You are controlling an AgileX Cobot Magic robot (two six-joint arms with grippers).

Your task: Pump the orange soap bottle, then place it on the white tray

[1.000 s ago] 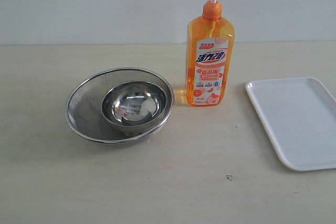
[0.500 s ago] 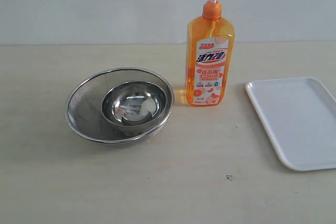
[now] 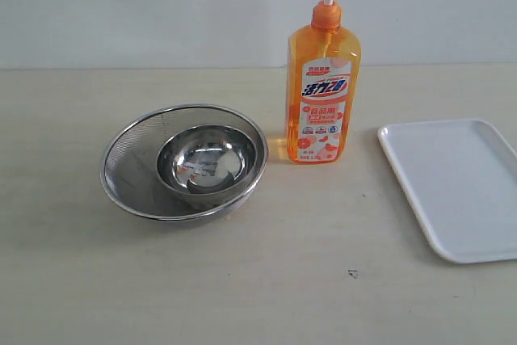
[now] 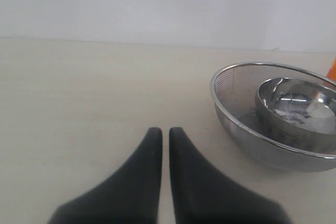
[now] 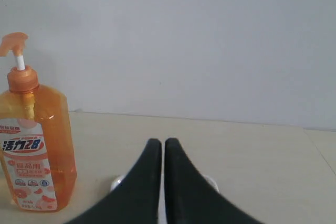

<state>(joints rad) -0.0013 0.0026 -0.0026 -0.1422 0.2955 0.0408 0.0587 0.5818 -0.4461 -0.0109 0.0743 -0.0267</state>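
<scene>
Centre of the exterior view, toward the top and a little right: the soap bottle (image 3: 321, 94) stands upright on the bench (image 3: 266, 280). It is orange and see-through, with a white and red label facing the camera. Its orange pump head sits raised on a white stem at the top edge of the frame. Nothing touches it.

The tray (image 3: 456, 187) lies flat at the right edge of the frame, lower than the bottle and apart from it, with bare bench between them. It is white and glossy, with rounded corners and a low rim, and its far side runs out of the picture.

At centre left is a wire-mesh strainer (image 3: 129, 175) with a smaller shiny steel bowl (image 3: 206, 163) nested inside it. The strainer's rim comes near the foot of the bottle but does not touch it. A small dark speck (image 3: 352, 273) marks the bench in the lower middle of the frame.

Neither hand shows in the exterior view. In the left wrist view, the left hand (image 4: 165, 132) is clenched, its two dark fingers side by side with only a thin slit between them. It grips nothing, and the strainer and bowl lie ahead of it. In the right wrist view, the right hand (image 5: 159, 142) is likewise clenched on nothing. The bottle stands off to one side of it, and white corners of the tray peek out behind the fingers.
</scene>
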